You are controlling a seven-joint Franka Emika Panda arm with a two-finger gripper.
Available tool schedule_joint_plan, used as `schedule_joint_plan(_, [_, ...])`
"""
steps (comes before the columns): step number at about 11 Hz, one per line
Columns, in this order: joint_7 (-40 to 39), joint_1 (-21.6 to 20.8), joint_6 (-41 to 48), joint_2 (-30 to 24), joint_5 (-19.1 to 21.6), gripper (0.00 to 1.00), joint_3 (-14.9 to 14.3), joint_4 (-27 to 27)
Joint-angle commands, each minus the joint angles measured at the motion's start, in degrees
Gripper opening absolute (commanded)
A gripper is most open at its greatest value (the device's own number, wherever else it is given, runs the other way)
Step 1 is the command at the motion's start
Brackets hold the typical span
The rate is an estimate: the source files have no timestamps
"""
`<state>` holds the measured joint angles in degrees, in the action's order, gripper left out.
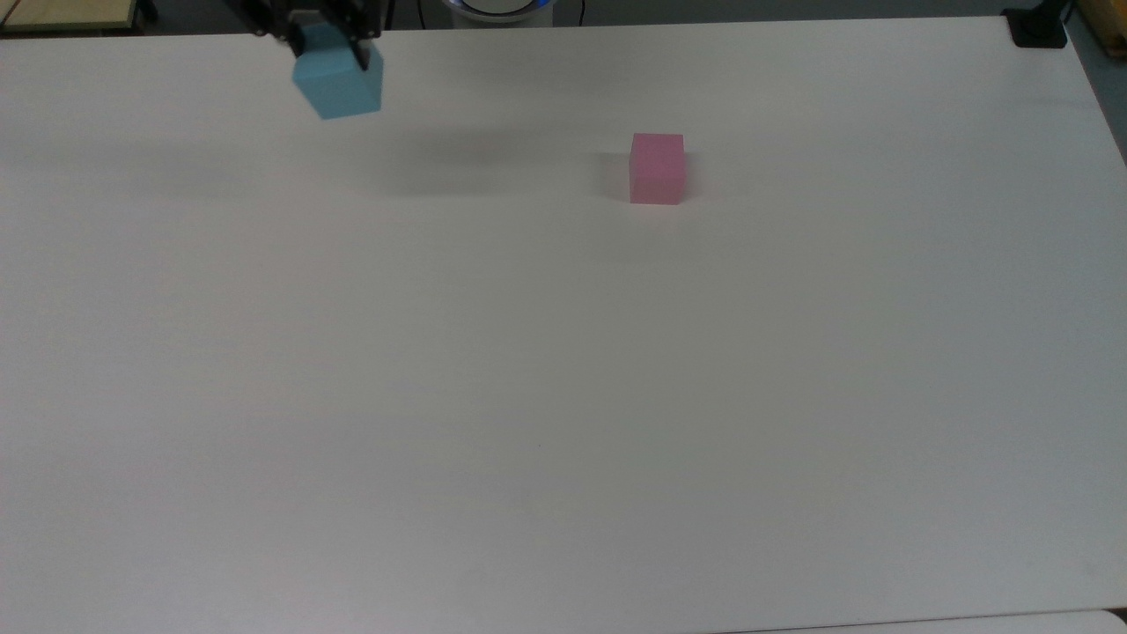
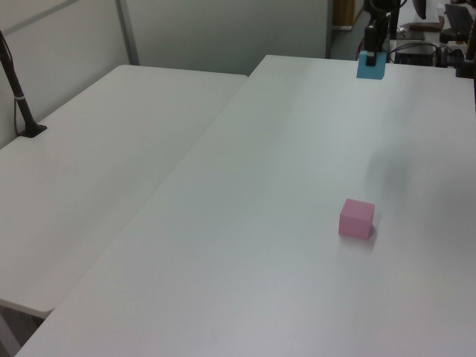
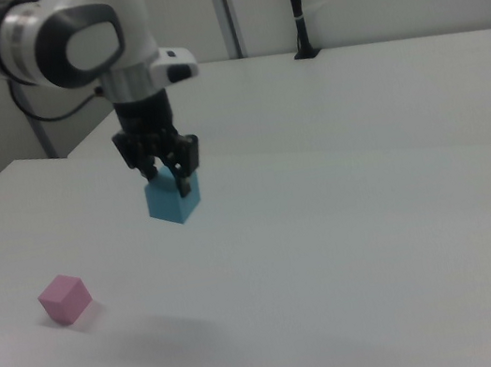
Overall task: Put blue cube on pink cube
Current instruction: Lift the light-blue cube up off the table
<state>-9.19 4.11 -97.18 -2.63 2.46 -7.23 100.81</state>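
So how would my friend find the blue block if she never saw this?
Look at the big white table, then at the robot's black pincer held up above it. The blue block is pinched there, off the table, while the pink block sits on the table.

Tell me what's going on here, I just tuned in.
The arm's end effector is shut on the blue cube and holds it in the air, clear of the white table. The pink cube sits alone on the table, to the top view's right of the blue one, nothing stacked on it yet.
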Motion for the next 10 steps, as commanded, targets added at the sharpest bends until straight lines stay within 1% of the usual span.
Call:
schedule_joint_plan(1, [6.0, -5.3, 1.7, -1.4, 1.0, 0.25, 0.4, 0.0])
schedule_joint_plan(2, [7.9, -7.7, 1.2, -1.2, 1.0, 0.25, 0.4, 0.2])
schedule_joint_plan(3, [8.7, -8.8, 1.0, -1.2, 1.0, 0.25, 0.4, 0.2])
schedule_joint_plan(4, [8.8, -9.9, 0.8, -1.2, 1.0, 0.25, 0.8, 0.3])
schedule_joint_plan(5, [8.8, -10.3, 0.8, -1.1, 1.0, 0.25, 1.9, 0.4])
schedule_joint_plan(6, [9.1, -9.8, 0.8, -1.2, 1.0, 0.25, 5.1, 1.6])
schedule_joint_plan(7, [11.8, -9.7, 0.5, -1.2, 1.1, 0.25, 7.6, 2.4])
schedule_joint_plan(10, [21.6, -10.0, -5.7, -1.1, 1.1, 0.25, 13.5, 5.6])
